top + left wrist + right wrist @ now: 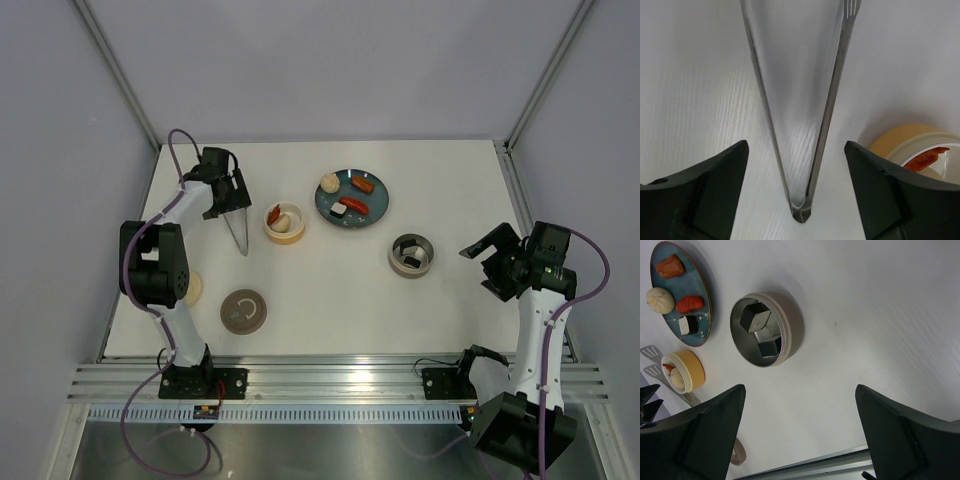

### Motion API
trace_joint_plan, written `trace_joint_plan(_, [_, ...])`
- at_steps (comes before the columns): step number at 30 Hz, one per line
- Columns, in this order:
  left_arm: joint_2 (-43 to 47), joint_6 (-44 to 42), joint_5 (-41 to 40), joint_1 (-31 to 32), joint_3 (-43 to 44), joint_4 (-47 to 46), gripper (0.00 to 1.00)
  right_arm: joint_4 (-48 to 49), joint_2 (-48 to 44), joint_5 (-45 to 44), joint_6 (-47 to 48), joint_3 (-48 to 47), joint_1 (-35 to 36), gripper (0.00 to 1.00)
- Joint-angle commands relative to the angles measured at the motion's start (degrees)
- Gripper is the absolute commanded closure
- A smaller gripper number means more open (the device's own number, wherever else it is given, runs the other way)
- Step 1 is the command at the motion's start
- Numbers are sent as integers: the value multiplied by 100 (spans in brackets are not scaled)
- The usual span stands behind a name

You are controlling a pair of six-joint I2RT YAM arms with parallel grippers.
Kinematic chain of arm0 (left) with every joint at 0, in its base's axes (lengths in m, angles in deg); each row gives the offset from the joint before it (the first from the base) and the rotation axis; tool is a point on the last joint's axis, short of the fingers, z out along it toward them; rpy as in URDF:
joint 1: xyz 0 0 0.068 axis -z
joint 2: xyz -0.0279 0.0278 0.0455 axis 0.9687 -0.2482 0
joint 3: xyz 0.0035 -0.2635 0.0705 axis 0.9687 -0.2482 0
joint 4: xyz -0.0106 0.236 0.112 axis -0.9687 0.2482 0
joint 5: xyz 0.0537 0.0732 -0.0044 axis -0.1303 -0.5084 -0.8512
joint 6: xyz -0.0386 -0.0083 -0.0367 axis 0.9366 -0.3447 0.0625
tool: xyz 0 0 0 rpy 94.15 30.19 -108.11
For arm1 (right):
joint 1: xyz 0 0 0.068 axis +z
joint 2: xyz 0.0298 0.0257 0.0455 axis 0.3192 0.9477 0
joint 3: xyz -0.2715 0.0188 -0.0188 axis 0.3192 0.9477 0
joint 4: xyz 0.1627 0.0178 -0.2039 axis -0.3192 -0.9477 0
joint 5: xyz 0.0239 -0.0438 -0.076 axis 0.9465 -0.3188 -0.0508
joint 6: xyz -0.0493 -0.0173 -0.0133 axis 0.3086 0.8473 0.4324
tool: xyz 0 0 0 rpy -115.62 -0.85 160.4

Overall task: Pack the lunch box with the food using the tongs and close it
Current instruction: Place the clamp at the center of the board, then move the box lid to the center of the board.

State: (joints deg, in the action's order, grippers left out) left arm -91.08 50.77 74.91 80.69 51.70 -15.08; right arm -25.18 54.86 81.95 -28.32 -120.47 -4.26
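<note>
The silver tongs [238, 232] lie flat on the white table, narrow end toward the table's front. My left gripper [232, 195] hangs over their wide end, open; in the left wrist view both black fingers stand apart from the tongs [827, 125]. Just right of them, a yellow lunch box bowl [284, 222] holds a sausage [925, 159] and a bun. The teal plate [352, 195] carries a bun [329, 183], two sausages [361, 184] and a sushi piece [340, 211]. A metal lunch box bowl [411, 254] holds sushi [762, 320]. My right gripper [490, 262] is open and empty, right of that bowl.
A round beige lid [243, 310] lies at the front left, and another beige round piece [193, 288] peeks out behind the left arm. An aluminium rail [330, 375] runs along the near edge. Grey walls and corner posts enclose the table.
</note>
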Motion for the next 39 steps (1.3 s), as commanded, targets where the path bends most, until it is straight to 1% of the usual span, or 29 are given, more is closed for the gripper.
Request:
trace_joint_plan(1, [39, 0, -238, 21, 292, 78, 12, 181, 37, 111, 73, -25, -7, 0])
trace_joint_plan(5, [442, -35, -230, 30, 143, 166, 2, 260, 81, 147, 55, 28, -7, 0])
trace_joint_plan(6, [652, -35, -256, 48, 107, 201, 2, 269, 98, 155, 55, 28, -7, 1])
trace_joint_plan(9, [979, 26, -370, 118, 11, 464, 1, 278, 116, 191, 46, 11, -7, 0])
trace_joint_plan(10, [1223, 52, -422, 153, -16, 639, 1, 278, 116, 208, 46, -16, -7, 1])
trace_joint_plan(15, [2042, 351, -651, 302, -613, 1192, 2, 356, 20, 287, -6, 115, -7, 1])
trace_joint_plan(19, [2910, 606, -520, 303, -1271, 1352, 4, 515, -60, 393, -68, 300, 2, 0])
trace_joint_plan(20, [3044, 745, -511, 294, -1577, 1405, 5, 532, -77, 393, -77, 335, 2, 1])
trace_joint_plan(22, [3333, 1052, -537, 276, -1817, 1562, 8, 594, -95, 436, -112, 397, 2, 0])
trace_joint_plan(24, [3466, 1160, -424, 294, -2158, 1686, 13, 638, -78, 489, -138, 423, 11, 0])
trace_joint_plan(28, [3642, 1379, -397, 486, -2582, 1897, 19, 735, -69, 524, -156, 424, 20, 1])
trace_joint_plan(29, [3695, 1423, -344, 548, -2643, 1932, 22, 743, -60, 533, -147, 415, 28, 1])
trace_joint_plan(30, [3722, 1467, -257, 636, -2740, 1950, 28, 752, -43, 542, -147, 397, 29, 0])
trace_joint_plan(31, [3757, 1589, -273, 906, -2767, 1950, 32, 761, -42, 533, -156, 380, 29, 0])
trace_joint_plan(33, [3792, 1739, -465, 1259, -2784, 2011, 36, 761, -42, 533, -147, 362, 37, 1])
trace_joint_plan(34, [3775, 1897, -528, 1548, -2776, 2046, 39, 761, -34, 533, -147, 353, 37, 0])
trace_joint_plan(37, [3617, 2126, -748, 1997, -2793, 2091, 41, 735, -69, 568, -156, 344, 37, 0])
trace_joint_plan(39, [3415, 2206, -931, 2174, -2802, 2091, 43, 717, -77, 569, -130, 353, 37, 1])
